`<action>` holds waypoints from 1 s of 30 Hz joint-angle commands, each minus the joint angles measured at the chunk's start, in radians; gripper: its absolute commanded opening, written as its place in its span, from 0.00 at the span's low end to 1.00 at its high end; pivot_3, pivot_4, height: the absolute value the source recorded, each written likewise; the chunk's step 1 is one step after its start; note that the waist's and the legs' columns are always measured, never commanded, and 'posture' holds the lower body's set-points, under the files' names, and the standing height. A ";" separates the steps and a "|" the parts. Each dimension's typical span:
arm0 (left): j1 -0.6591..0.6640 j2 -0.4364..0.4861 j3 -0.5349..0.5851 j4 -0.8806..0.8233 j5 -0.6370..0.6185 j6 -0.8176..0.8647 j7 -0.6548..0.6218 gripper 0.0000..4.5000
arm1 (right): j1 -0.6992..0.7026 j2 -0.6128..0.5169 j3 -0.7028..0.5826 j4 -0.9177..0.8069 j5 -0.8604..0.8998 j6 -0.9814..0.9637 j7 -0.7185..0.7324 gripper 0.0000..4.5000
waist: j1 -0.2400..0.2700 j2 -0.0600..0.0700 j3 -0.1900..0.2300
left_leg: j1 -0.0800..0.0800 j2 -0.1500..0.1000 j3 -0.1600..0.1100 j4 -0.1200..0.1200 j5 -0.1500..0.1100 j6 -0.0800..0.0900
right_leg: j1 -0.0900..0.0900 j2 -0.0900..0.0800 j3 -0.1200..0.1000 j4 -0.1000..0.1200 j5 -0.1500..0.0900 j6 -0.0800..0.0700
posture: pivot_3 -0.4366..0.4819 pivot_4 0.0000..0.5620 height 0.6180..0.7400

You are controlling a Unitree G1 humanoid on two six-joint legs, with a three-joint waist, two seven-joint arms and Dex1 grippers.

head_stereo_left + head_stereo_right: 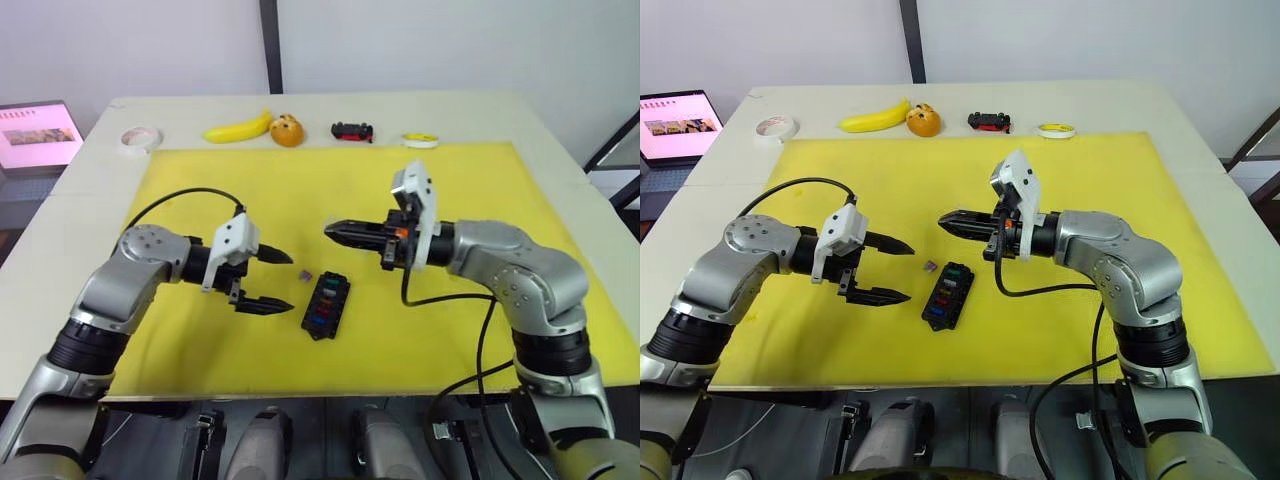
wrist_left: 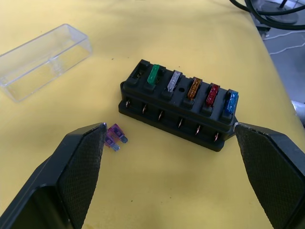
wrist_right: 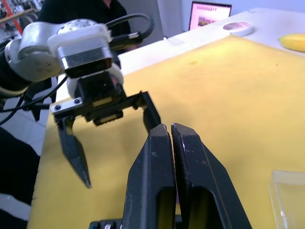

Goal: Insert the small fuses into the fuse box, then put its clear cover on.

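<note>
A: State the surface and room condition.
B: A pale square surface (image 1: 560, 160) carries a yellow mat (image 1: 300, 190). Along its far edge sit a roll of white tape (image 1: 141, 137), a yellow banana (image 1: 238, 128), an orange round fruit (image 1: 287, 131), a black-and-red toy car (image 1: 352, 131) and a yellow-rimmed tape roll (image 1: 421, 141). A lit laptop screen (image 1: 38, 133) stands beyond the far left corner, against a white wall.
A: Locate the task items.
B: The small black rectangular fuse box (image 2: 178, 107) lies mid-mat, with five small fuses (image 2: 192, 88), green, grey, amber, red and blue, seated in one row. One end slot is vacant. A loose purple fuse (image 2: 115, 137) lies just beside the box. The clear rectangular plastic cover (image 2: 40, 59) lies near, apart from the box.
A: Report claw states.
B: The left claw (image 1: 274, 281) is spread wide and holds nothing, beside the box. The right claw (image 1: 336, 232) has its fingers pressed together; nothing is pinched between them
</note>
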 commanded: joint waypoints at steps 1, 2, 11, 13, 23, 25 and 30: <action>-0.005 0.007 0.020 -0.008 -0.005 -0.014 -0.005 1.00 | 0.037 -0.055 0.032 -0.071 -0.038 -0.055 0.016 0.02 | -0.001 0.000 0.000 | 0.000 0.000 0.000 0.000 0.000 0.000 | 0.000 0.000 0.000 0.000 0.000 0.000 | 0.48 0.27 1.00; -0.006 0.008 0.020 -0.007 -0.005 -0.015 -0.006 1.00 | 0.050 -0.064 0.041 -0.079 -0.048 -0.068 0.015 0.02 | -0.002 0.000 0.000 | 0.000 0.000 0.000 0.000 0.000 0.000 | 0.000 0.000 0.000 0.000 0.000 0.000 | 0.48 0.27 1.00; -0.019 0.020 0.032 0.034 0.005 -0.007 0.000 1.00 | 0.100 -0.103 0.080 -0.103 -0.145 -0.190 -0.002 0.02 | -0.003 0.000 0.000 | 0.000 0.000 0.000 0.000 0.000 0.000 | 0.000 0.001 0.000 0.000 0.000 0.000 | 0.48 0.27 1.00; -0.021 0.024 0.034 0.059 0.005 0.002 0.002 1.00 | 0.096 -0.112 0.065 -0.122 -0.136 -0.183 -0.001 0.02 | -0.002 0.000 0.000 | 0.000 0.000 0.000 0.000 0.000 0.000 | 0.000 0.001 0.000 0.000 0.000 0.000 | 0.48 0.27 1.00; -0.226 -0.008 0.100 0.373 -0.218 0.582 -0.020 1.00 | 0.049 -0.374 -0.018 -0.235 -0.107 -0.144 0.108 0.02 | -0.002 0.000 0.001 | -0.001 -0.001 0.000 0.001 0.000 0.001 | 0.000 0.001 -0.001 0.000 0.000 0.000 | 0.48 0.27 1.00; -0.276 -0.024 0.107 0.450 -0.260 0.722 -0.020 1.00 | 0.030 -0.398 -0.047 -0.239 -0.086 -0.130 0.111 0.02 | -0.005 0.000 0.001 | -0.001 -0.001 0.000 0.001 0.000 0.001 | 0.000 0.001 -0.001 0.000 0.000 0.000 | 0.48 0.27 1.00; -0.330 -0.082 0.143 0.579 -0.324 1.046 0.054 1.00 | -0.026 -0.417 -0.086 -0.258 -0.048 -0.091 0.082 0.02 | -0.008 0.000 0.001 | 0.000 -0.001 0.000 0.001 -0.001 0.001 | 0.000 0.002 -0.001 0.001 0.000 0.000 | 0.48 0.27 1.00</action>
